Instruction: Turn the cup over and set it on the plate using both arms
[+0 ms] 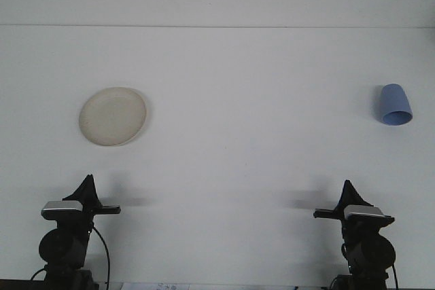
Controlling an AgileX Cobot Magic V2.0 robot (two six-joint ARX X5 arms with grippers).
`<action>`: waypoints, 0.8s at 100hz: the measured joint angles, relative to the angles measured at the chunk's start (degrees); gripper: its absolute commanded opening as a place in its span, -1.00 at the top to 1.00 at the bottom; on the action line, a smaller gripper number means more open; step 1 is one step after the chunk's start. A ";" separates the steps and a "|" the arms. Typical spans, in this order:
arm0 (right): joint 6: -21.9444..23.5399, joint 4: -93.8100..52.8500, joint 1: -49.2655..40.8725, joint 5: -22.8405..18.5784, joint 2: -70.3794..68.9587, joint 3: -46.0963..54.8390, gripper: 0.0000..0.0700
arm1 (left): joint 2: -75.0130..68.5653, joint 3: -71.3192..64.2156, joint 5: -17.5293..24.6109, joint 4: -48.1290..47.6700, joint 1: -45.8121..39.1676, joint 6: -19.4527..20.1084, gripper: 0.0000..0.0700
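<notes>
Near the table's (238, 168) right edge lies the blue cup (395, 104) — well beyond the right gripper (348, 186), whose finger spread I cannot tell.

The counter (231, 168) was a plain, even white with no pattern, and the wall behind it was the same white, split off only by a thin grey line. The plate (113, 116) was a dull cream, slightly mottled and a shade paler toward its rim. The cup (395, 104) was a soft periwinkle blue, plain all over. Both arms were matt black, each carrying a pale silver-grey block near its top. The left gripper (87, 187) and the right gripper (349, 191) were black too.
</notes>
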State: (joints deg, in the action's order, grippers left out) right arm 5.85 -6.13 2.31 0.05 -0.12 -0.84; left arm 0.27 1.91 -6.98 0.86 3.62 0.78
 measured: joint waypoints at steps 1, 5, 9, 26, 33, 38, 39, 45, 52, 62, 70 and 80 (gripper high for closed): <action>0.00 0.00 0.00 0.00 0.00 0.00 0.98 | 0.00 0.00 0.00 0.00 0.00 0.00 0.96; 0.00 0.00 0.00 0.00 0.00 0.00 0.98 | 0.00 0.00 0.00 0.00 0.00 0.00 0.96; 0.00 0.00 0.00 0.00 0.00 0.00 0.98 | 0.00 0.00 0.00 0.00 0.00 0.00 0.96; 0.00 0.00 0.00 0.00 0.00 0.00 0.98 | 0.00 0.00 0.00 0.00 0.00 0.00 0.96; 0.13 0.00 0.00 -0.04 0.00 0.00 0.98 | 0.00 0.00 0.00 0.00 0.00 0.00 0.95; 1.05 0.02 0.00 -0.70 0.00 0.00 0.98 | 0.00 0.00 0.00 0.00 0.00 0.00 0.95; 1.31 0.02 0.00 -0.96 0.00 0.00 0.98 | 0.00 0.00 0.00 0.00 0.00 0.00 0.96; 3.37 0.02 0.00 -3.04 0.00 0.00 0.98 | 0.00 0.00 0.00 0.00 0.00 0.00 0.96; 6.25 0.35 0.00 -5.18 0.00 0.00 0.98 | 0.00 0.00 0.00 0.00 0.00 0.00 0.95; 10.56 2.27 -0.04 -6.45 0.00 0.00 0.99 | 0.00 0.00 0.00 0.00 0.00 0.00 0.95; 13.90 4.57 -0.04 -6.38 0.00 -0.11 0.99 | 0.00 0.00 0.00 0.00 0.00 0.00 0.95; 16.46 2.43 -0.04 -4.20 -0.31 -3.28 0.93 | 0.00 0.00 0.00 0.00 0.00 0.00 0.96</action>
State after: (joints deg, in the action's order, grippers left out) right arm 22.30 -3.70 2.26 -4.14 -0.43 -4.12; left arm 0.27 1.91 -6.98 0.86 3.62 0.78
